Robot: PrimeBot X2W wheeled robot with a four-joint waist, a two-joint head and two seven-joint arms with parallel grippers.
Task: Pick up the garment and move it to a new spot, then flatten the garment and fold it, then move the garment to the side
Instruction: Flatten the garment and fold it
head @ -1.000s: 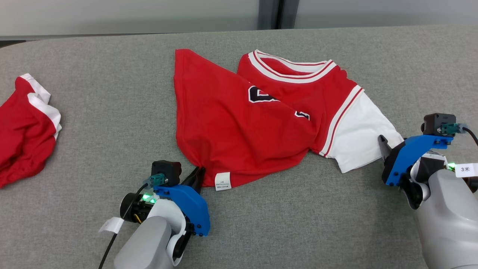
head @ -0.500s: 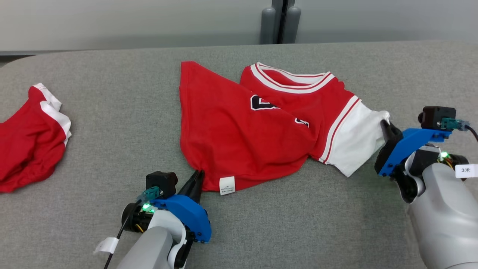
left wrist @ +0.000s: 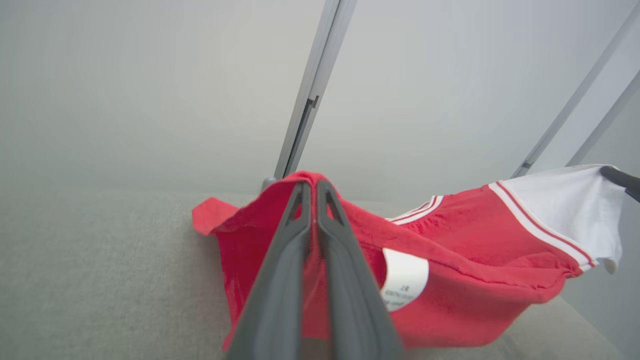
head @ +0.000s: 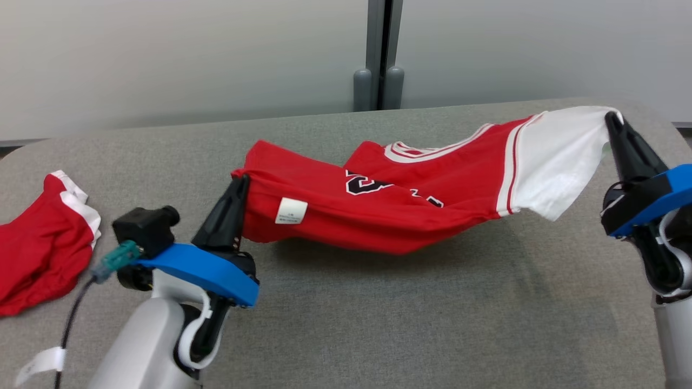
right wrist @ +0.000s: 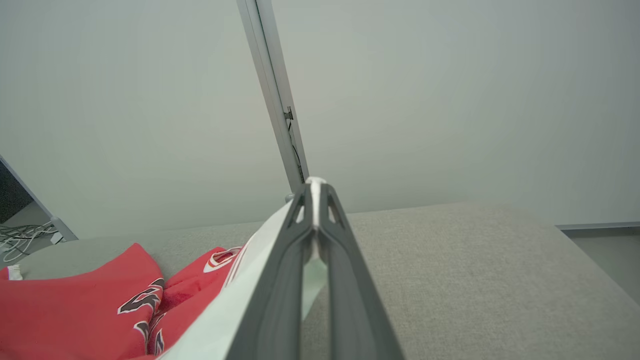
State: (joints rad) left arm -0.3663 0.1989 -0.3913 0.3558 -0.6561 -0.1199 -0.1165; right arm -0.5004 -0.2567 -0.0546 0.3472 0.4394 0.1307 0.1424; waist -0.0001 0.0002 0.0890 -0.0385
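Observation:
The garment (head: pixel 389 200) is a red jersey with white sleeves and black lettering, hanging stretched between both grippers above the grey table (head: pixel 378 324). My left gripper (head: pixel 241 181) is shut on its red hem corner beside a white label (head: pixel 290 210). In the left wrist view, the left gripper (left wrist: pixel 314 186) pinches red cloth of the garment (left wrist: pixel 450 285). My right gripper (head: pixel 612 116) is shut on the edge of the white sleeve, at the upper right. In the right wrist view, the right gripper (right wrist: pixel 315 186) shows white fabric between its tips, with the garment (right wrist: pixel 75 310) sagging at the lower left.
A second red and white piece of clothing (head: pixel 38 254) lies crumpled at the table's left edge. A grey wall with a vertical post (head: pixel 378 54) stands behind the table. The table's rounded right end (head: pixel 665 121) lies near my right gripper.
My right gripper closed on the white sleeve. Both grippers then lifted the garment off the table, stretching it between them. The head camera tilted up, showing more wall.

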